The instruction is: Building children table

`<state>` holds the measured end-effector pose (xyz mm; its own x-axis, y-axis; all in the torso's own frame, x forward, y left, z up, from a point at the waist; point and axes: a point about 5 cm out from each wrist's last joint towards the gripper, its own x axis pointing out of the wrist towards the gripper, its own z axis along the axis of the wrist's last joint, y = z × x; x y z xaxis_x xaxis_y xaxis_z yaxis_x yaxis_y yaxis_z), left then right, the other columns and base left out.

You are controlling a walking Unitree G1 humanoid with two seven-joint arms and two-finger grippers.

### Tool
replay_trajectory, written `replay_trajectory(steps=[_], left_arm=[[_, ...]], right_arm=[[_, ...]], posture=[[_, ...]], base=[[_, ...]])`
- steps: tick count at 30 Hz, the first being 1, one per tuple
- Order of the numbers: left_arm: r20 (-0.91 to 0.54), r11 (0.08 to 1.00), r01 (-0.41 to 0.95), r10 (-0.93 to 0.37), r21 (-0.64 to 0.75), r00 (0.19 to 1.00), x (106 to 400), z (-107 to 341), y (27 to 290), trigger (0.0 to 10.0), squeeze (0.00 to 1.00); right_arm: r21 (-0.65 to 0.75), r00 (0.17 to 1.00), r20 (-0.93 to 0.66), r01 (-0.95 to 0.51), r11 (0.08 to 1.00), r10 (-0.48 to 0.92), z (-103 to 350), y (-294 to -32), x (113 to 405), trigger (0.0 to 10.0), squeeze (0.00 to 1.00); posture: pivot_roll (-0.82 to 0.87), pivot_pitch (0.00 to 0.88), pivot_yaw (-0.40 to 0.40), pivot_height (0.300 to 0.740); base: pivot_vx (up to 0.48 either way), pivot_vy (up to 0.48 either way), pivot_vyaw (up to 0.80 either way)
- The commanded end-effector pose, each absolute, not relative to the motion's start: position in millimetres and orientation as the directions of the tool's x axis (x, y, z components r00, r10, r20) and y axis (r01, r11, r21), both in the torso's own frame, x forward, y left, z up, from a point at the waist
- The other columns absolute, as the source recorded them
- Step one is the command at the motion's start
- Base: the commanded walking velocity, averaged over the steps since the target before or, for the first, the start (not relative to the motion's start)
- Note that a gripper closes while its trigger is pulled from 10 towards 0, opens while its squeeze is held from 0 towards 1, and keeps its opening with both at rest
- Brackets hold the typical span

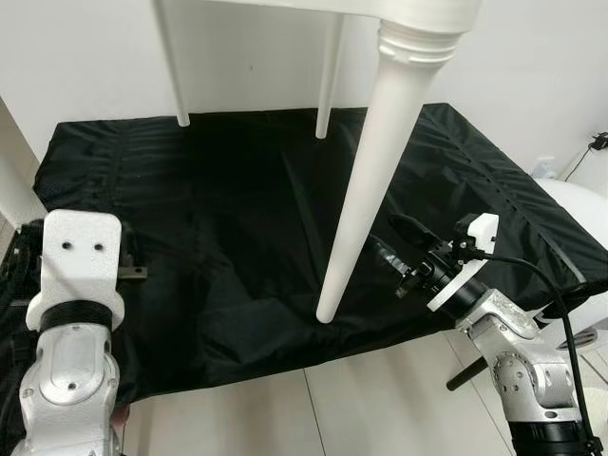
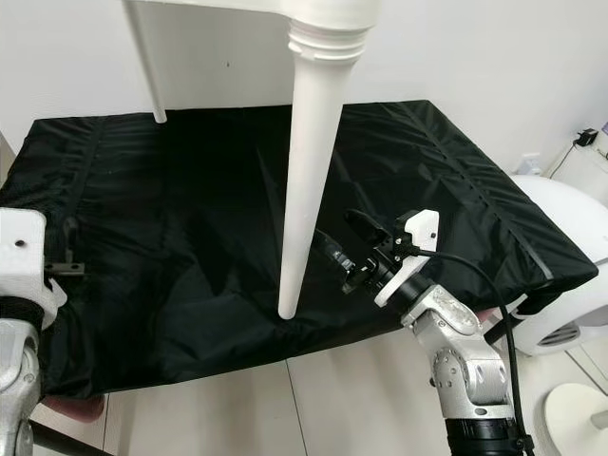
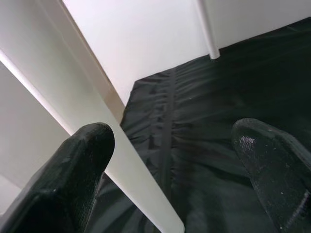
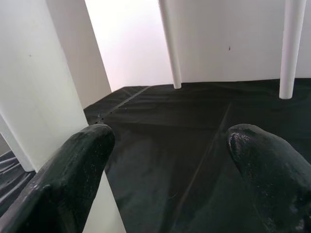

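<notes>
A white children's table (image 1: 408, 19) stood upright on a black cloth (image 1: 237, 218) that covered a low surface by a white wall (image 1: 85, 57). Its near leg (image 1: 366, 180) tapered down to the cloth's front part, with two far legs (image 1: 173, 66) resting near the back edge. The right gripper (image 1: 404, 255) hovered just beside the near leg (not touching it), its fingers (image 4: 73, 179) spread apart. The left gripper (image 3: 175, 170) sat at the cloth's left side, fingers likewise apart, with another leg (image 3: 97, 141) just beside one finger.
</notes>
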<state>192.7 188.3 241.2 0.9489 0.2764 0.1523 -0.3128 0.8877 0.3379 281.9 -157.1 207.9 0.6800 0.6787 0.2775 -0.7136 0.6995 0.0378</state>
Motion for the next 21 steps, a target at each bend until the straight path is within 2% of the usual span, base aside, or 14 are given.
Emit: replay_trajectory(steps=[1,4,5,6,8,9,11,15,17,20,21], left_arm=[[0.189,0.877,-0.36,0.313,0.318,0.931,187.3,242.5,187.0,10.0,0.0],[0.188,0.891,-0.338,0.292,0.302,0.938,185.8,240.8,184.4,10.0,0.0],[0.194,0.919,-0.267,0.216,0.291,0.957,185.6,240.0,176.7,10.0,0.0],[0.194,0.919,-0.267,0.216,0.291,0.957,185.6,240.0,176.7,10.0,0.0],[0.146,0.942,0.042,-0.095,0.332,0.985,184.5,228.6,147.5,10.0,0.0],[0.146,0.942,0.042,-0.095,0.332,0.985,184.5,228.6,147.5,10.0,0.0],[0.101,0.918,0.2,-0.247,0.342,0.964,182.4,219.2,135.0,10.0,0.0],[0.022,0.878,0.279,-0.311,0.389,0.95,187.0,203.3,133.2,10.0,0.0],[0.004,0.872,0.303,-0.33,0.385,0.944,190.1,196.7,134.6,10.0,0.0],[-0.001,0.873,0.316,-0.34,0.372,0.94,190.9,195.2,135.1,10.0,0.0],[-0.022,0.866,0.35,-0.366,0.358,0.93,190.6,189.9,136.9,10.0,0.0]], right_arm=[[0.036,0.655,0.243,-0.743,0.668,0.715,203.3,-150.1,282.4,10.0,0.0],[0.037,0.645,0.24,-0.753,0.657,0.725,203.1,-148.5,282.6,10.0,0.0],[0.032,0.615,0.224,-0.78,0.625,0.756,201.5,-145.4,280.5,10.0,0.0],[0.032,0.615,0.224,-0.78,0.625,0.756,201.5,-145.4,280.5,10.0,0.0],[0.02,0.569,0.176,-0.818,0.575,0.803,197.2,-146.2,275.7,10.0,0.0],[0.02,0.569,0.176,-0.818,0.575,0.803,197.2,-146.2,275.7,10.0,0.0],[0.012,0.546,0.146,-0.835,0.551,0.825,195.1,-149.1,272.2,10.0,0.0],[-0.01,0.559,0.114,-0.826,0.563,0.821,192.5,-156.8,270.7,10.0,0.0],[-0.014,0.598,0.123,-0.797,0.603,0.792,194.2,-165.0,271.1,10.0,0.0],[-0.007,0.598,0.123,-0.798,0.603,0.792,194.5,-167.2,268.0,10.0,0.0],[0.003,0.574,0.104,-0.817,0.576,0.813,192.1,-168.3,259.3,10.0,0.0]], posture=[[0.09,0.113,-0.061,0.74],[0.09,0.114,-0.062,0.74],[0.1,0.112,-0.066,0.74],[0.1,0.112,-0.066,0.74],[0.09,0.113,-0.065,0.74],[0.09,0.113,-0.065,0.74],[0.08,0.111,-0.06,0.74],[0.07,0.109,-0.05,0.74],[0.05,0.107,-0.033,0.74],[0.04,0.107,-0.026,0.74],[0.03,0.107,-0.015,0.74]], base=[[0.0,0.0,0.0],[0.0,0.0,0.0],[0.0,0.0,0.0],[0.0,0.0,0.0],[0.0,0.0,0.0],[0.0,0.0,0.0],[0.0,0.0,0.0],[0.0,0.0,0.0],[0.0,0.0,0.0],[0.0,0.0,0.0],[0.0,0.0,0.0]])
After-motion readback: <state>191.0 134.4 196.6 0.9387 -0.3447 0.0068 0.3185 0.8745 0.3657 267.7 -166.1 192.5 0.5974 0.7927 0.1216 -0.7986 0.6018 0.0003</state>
